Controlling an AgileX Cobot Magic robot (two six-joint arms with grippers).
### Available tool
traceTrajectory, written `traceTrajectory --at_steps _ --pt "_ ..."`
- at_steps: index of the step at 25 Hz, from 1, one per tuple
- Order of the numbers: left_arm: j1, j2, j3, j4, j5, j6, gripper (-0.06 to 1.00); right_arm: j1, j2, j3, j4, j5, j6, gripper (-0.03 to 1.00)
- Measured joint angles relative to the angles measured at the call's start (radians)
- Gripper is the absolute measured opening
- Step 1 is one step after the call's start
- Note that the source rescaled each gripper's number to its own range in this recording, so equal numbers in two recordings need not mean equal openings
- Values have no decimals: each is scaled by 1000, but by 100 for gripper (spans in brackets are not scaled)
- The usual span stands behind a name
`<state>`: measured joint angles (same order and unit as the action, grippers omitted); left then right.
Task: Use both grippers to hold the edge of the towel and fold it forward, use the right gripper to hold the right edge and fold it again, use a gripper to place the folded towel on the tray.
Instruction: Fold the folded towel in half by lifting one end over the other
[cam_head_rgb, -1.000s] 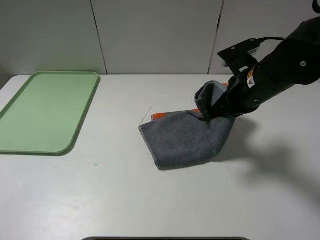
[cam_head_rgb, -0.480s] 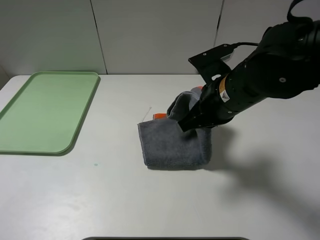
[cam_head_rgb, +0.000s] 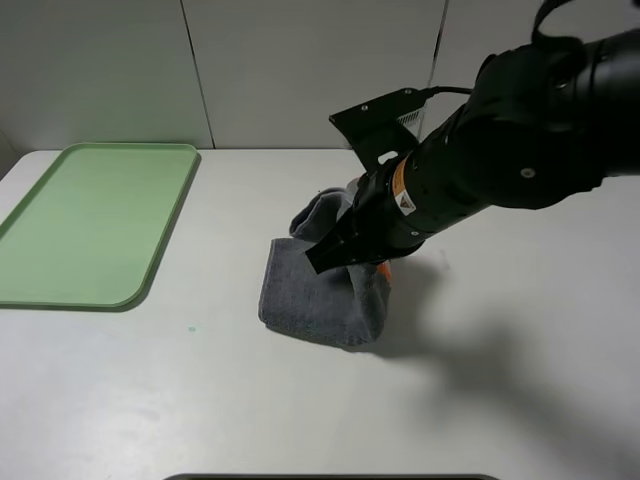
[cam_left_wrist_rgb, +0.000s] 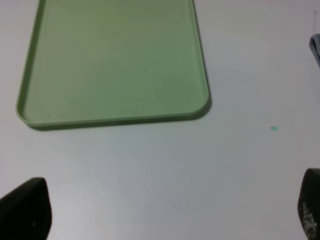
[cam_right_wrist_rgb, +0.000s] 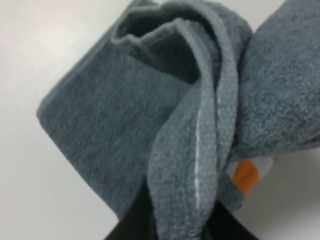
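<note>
Right pincer (cam_head_rgb: 328, 256), clenched on a grey hem (cam_right_wrist_rgb: 200, 150) of the towel (cam_head_rgb: 310, 300), held that edge raised above the half-folded cloth lying near the middle of the bench (cam_head_rgb: 200, 400); the tray (cam_head_rgb: 90, 220) lay well apart to the left. Left pincer (cam_left_wrist_rgb: 167, 207) stood released over the bench beside the tray. Risk, as judged: the bunched, twisted hem could slip from the jaws or land askew, giving a lopsided fold with the orange band (cam_right_wrist_rgb: 245, 176) exposed.
</note>
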<state>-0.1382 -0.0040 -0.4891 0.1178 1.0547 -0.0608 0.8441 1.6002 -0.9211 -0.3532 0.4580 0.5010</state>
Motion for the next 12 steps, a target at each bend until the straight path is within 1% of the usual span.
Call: traceTrajectory --at_steps 3,12 --pt "0 0 0 0 0 0 100 2 45 0 0 -19 13 11" --pt "0 0 0 0 0 0 100 2 150 0 -1 -134 79 11"
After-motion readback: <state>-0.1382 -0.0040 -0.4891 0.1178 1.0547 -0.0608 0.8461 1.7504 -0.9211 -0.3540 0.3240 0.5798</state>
